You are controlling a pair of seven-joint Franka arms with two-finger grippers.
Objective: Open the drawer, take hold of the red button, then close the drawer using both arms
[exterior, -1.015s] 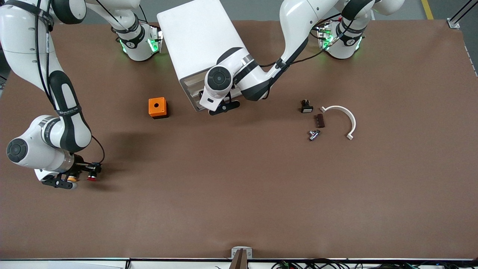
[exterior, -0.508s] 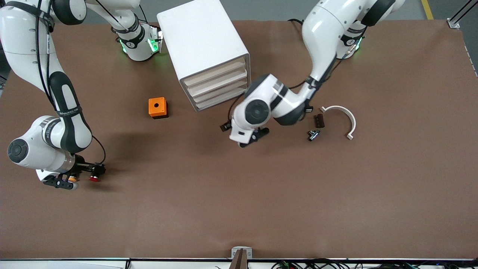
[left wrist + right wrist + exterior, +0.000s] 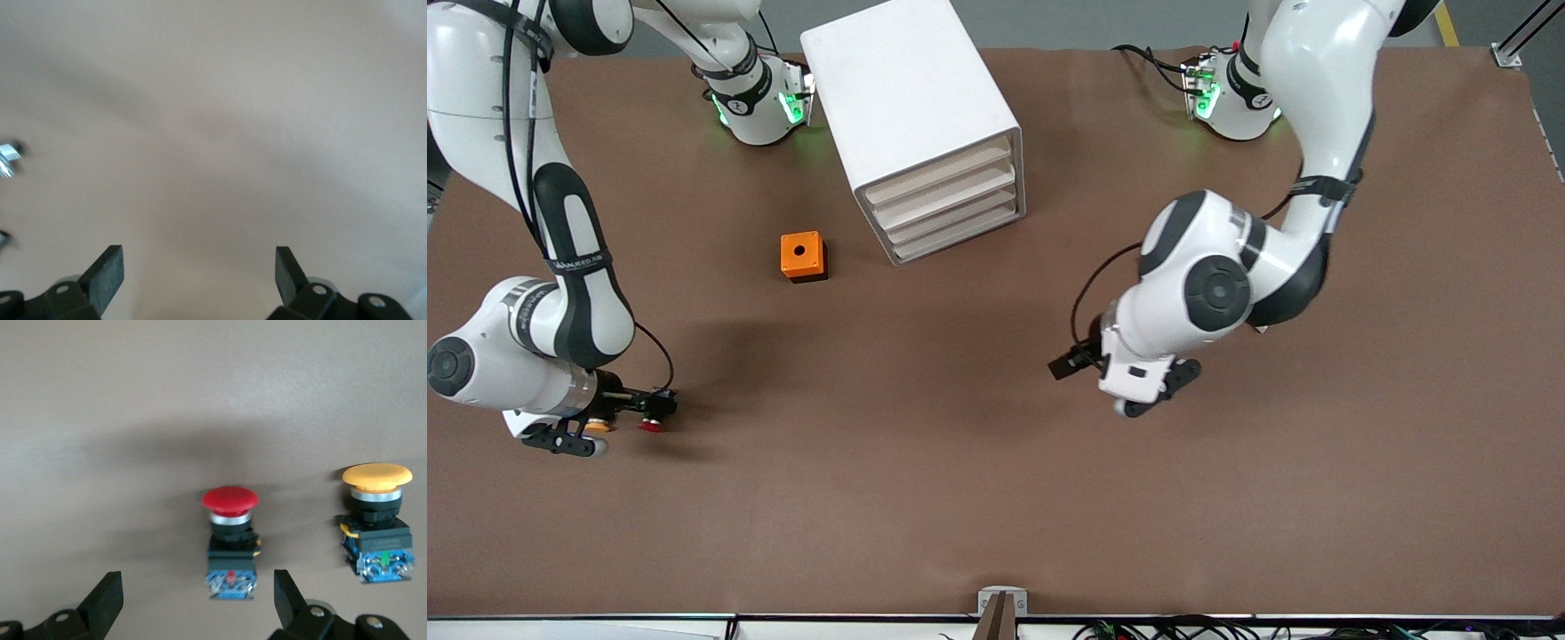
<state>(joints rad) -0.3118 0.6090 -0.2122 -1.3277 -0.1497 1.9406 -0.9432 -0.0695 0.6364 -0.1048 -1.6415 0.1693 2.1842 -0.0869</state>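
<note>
The white cabinet [image 3: 911, 98] stands at the robots' side of the table. All the drawers [image 3: 951, 213] sit flush and shut. The red-capped button [image 3: 649, 425] lies on the table near the right arm's end, beside an orange-yellow one [image 3: 596, 427]. My right gripper [image 3: 636, 416] is low over it and open. In the right wrist view the red button [image 3: 231, 540] lies just ahead of the gripper [image 3: 198, 593], its bluish rear end level with the fingertips [image 3: 107, 597], untouched. My left gripper [image 3: 1160, 391] is open and empty over bare table [image 3: 200, 267].
A small orange box with a hole [image 3: 802, 255] stands beside the cabinet toward the right arm's end. The yellow-capped button [image 3: 377, 520] lies outside my right gripper's fingers. A shiny metal piece [image 3: 7, 157] shows at the left wrist view's edge. The left arm covers the parts near it.
My left arm has swung away from the cabinet's drawer fronts, toward the front camera and the left arm's end. The drawers now show shut. My right gripper has barely moved.
</note>
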